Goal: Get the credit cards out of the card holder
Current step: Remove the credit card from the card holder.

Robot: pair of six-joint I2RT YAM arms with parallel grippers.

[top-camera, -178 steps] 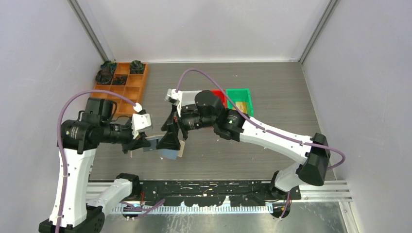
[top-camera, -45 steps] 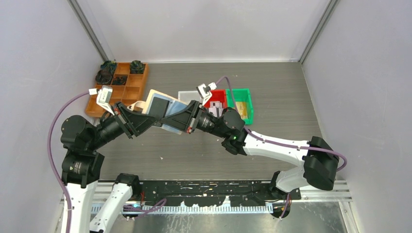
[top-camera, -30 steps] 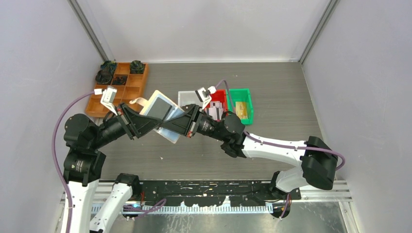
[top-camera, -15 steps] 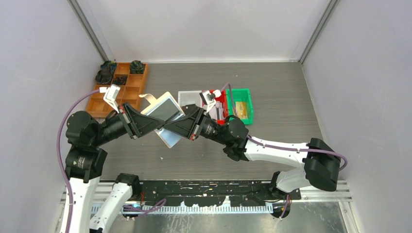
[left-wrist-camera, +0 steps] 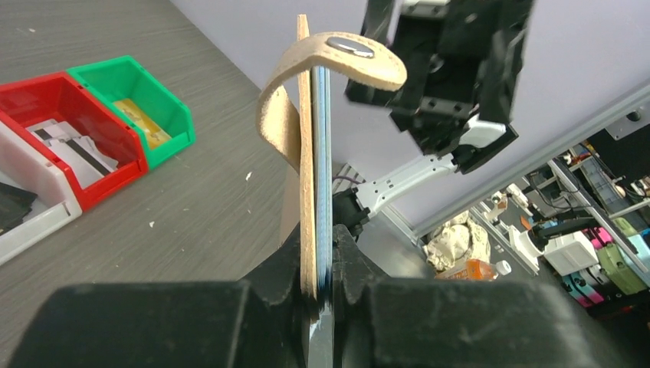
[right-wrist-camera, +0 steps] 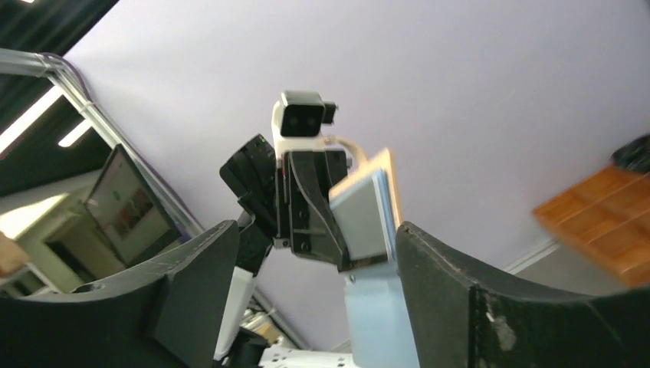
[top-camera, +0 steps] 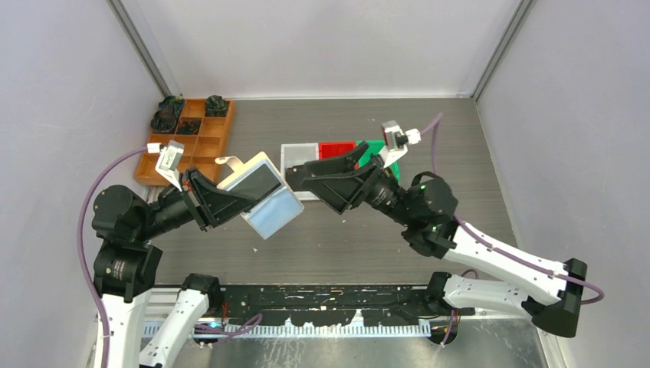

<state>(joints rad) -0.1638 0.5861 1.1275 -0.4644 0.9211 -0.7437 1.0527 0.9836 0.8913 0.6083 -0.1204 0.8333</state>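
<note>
My left gripper (top-camera: pixel 230 201) is shut on the card holder (top-camera: pixel 259 193) and holds it in the air, open. Its tan outside faces up-left, and a dark pocket panel and a pale blue flap (top-camera: pixel 274 216) show. In the left wrist view the card holder (left-wrist-camera: pixel 314 169) stands edge-on between my jaws (left-wrist-camera: pixel 322 261), its tan snap strap (left-wrist-camera: pixel 345 57) curled over the top. My right gripper (top-camera: pixel 300 175) is open and empty, just right of the card holder and apart from it. The right wrist view shows the card holder (right-wrist-camera: pixel 368 215) between its spread fingers (right-wrist-camera: pixel 316 230). White-pink credit cards (left-wrist-camera: pixel 73 149) lie in the red bin, a gold one (left-wrist-camera: pixel 142 115) in the green bin.
White bin (top-camera: pixel 299 157), red bin (top-camera: pixel 337 148) and green bin (top-camera: pixel 377 147) stand in a row mid-table, partly under my right arm. The orange-brown compartment tray (top-camera: pixel 188 134) sits at the back left. Grey walls close in on both sides.
My right gripper has come off the card holder and drawn back to the right, jaws open. My left gripper has kept hold and raised the card holder.
</note>
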